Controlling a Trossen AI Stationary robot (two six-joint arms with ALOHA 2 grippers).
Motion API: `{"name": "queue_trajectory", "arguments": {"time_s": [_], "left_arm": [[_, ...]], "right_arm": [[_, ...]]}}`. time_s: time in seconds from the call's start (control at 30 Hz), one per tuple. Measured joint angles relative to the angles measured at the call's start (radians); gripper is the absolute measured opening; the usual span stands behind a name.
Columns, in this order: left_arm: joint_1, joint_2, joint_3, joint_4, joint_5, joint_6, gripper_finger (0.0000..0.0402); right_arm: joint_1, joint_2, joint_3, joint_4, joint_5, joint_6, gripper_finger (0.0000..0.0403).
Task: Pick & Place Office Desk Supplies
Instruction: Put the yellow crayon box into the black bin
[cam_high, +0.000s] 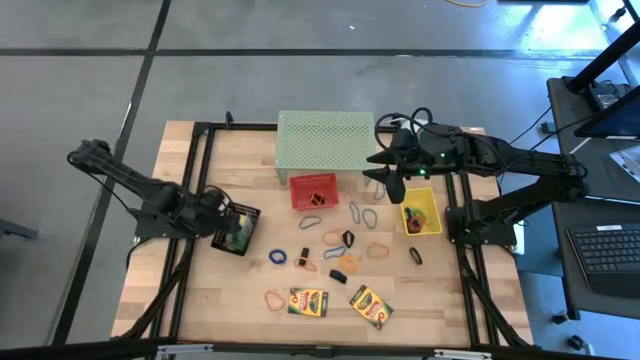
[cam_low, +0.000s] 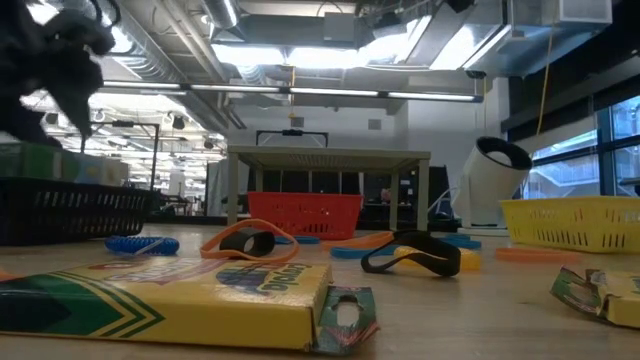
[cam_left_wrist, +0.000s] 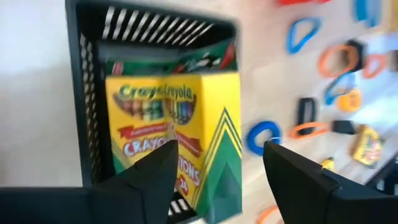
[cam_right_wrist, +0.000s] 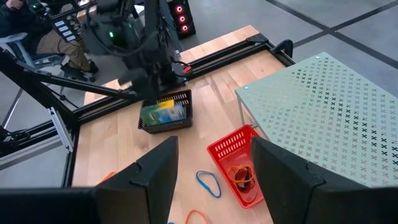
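The left gripper hovers at the left centre of the high view, right over the black basket, its fingers spread wide with nothing between them. In the left wrist view 2 crayon boxes lie side by side inside that basket, directly beyond the open fingers and clear of them.

The right gripper hangs at the upper right of centre in the high view, beside the pale green mesh stand and above the table. Its fingers also stand wide apart and empty.

Just below the stand sits a red basket with something dark and orange inside. To the right of it, a yellow basket holds small coloured items that are too small to tell apart.

2 more crayon boxes lie flat near the lower edge of the table: 1 at lower centre and 1 just right of it, tilted. Between the baskets and these boxes, loose rubber bands and clips are scattered: a blue band, an orange band, a blue loop and a dark clip among them.

In the low view a crayon box fills the lower left foreground, with a white round device at the right.
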Motion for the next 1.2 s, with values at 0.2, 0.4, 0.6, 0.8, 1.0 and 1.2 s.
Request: {"name": "queue_trajectory", "arguments": {"time_s": [0.2,0.4,0.6,0.8,1.0,1.2], "left_arm": [[0.000,-0.026,0.100,-0.084,-0.040,0.079,0.0220],[0.019,0.036,0.140,0.033,-0.047,0.196,0.0213],[0.090,0.166,0.140,0.217,0.012,0.378,0.0196],[0.127,0.236,0.140,0.174,0.166,0.448,0.0176],[0.124,0.261,0.140,0.107,0.224,0.453,0.0157],[0.124,0.262,0.140,0.041,0.228,0.457,0.0142]], "right_arm": [[0.000,0.000,0.000,0.000,0.000,0.000,0.0204],[0.000,0.000,0.000,0.000,0.000,0.000,0.0204],[0.000,0.000,0.000,0.001,0.000,0.000,0.0203],[0.000,0.000,0.000,0.001,0.000,0.005,0.0203],[0.000,0.000,0.000,0.001,-0.014,0.018,0.0203],[0.000,0.000,0.000,0.000,-0.023,0.020,0.0203]]}}
